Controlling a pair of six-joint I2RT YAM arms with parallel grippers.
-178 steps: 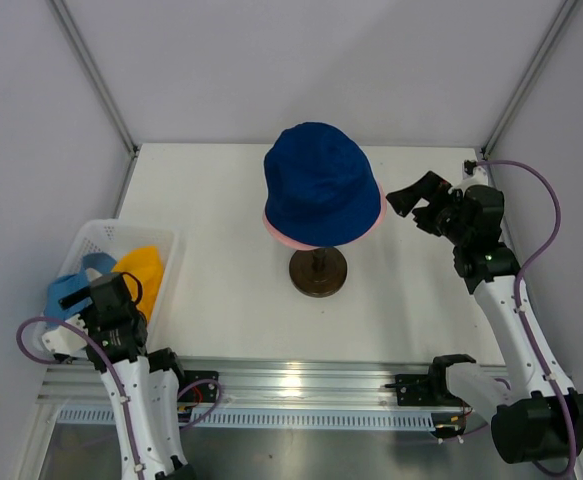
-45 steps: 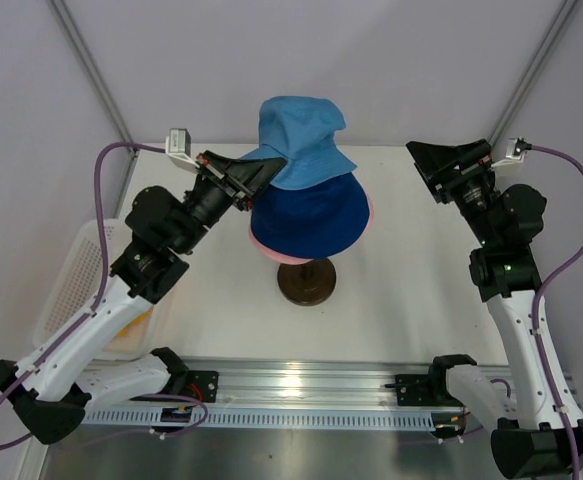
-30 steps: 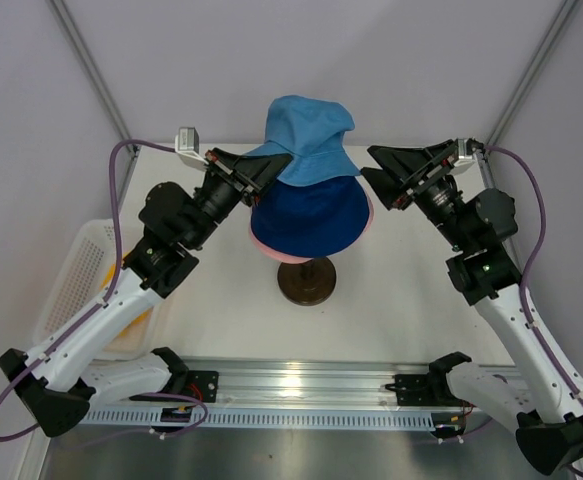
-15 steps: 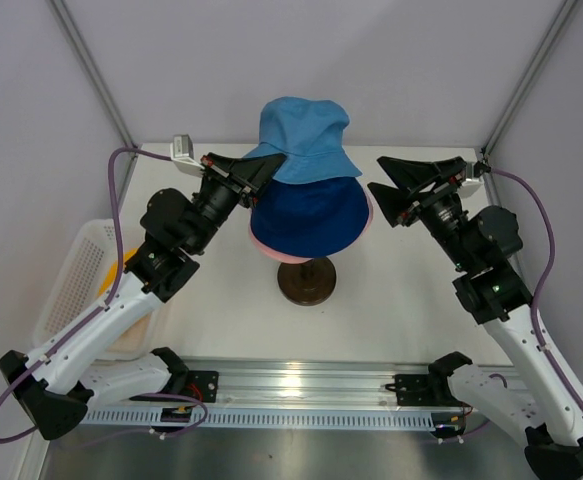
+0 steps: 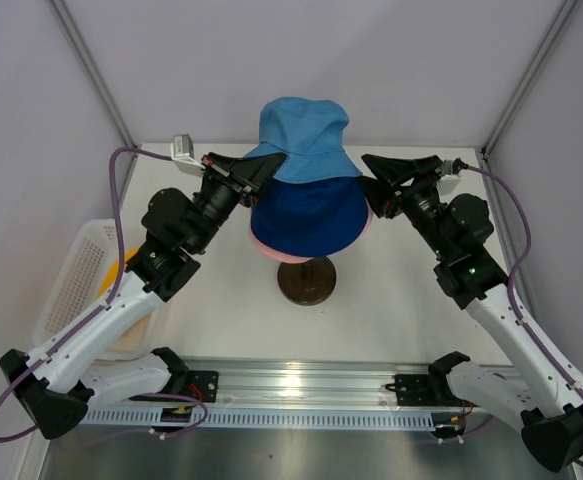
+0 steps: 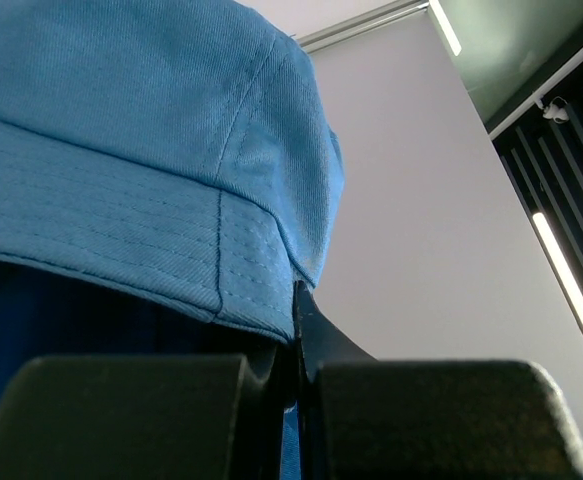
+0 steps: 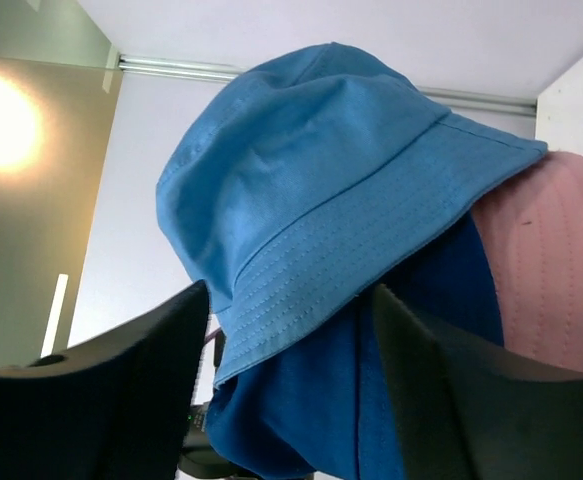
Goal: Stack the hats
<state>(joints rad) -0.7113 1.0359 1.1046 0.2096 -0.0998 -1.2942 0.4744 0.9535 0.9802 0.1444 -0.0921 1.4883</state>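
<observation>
Both arms raised: my left gripper [image 5: 269,166] clamps the one light blue hat [image 5: 306,135], right gripper [image 5: 369,172] gapes; one navy hat [image 5: 311,215], one pink hat [image 7: 536,260] beneath.

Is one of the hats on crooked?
Yes. The light blue hat sits tilted and high on the navy hat, not pulled down the way the navy one covers the pink hat. The left hand pinches its brim on one side; the right hand is open beside the other.
</observation>
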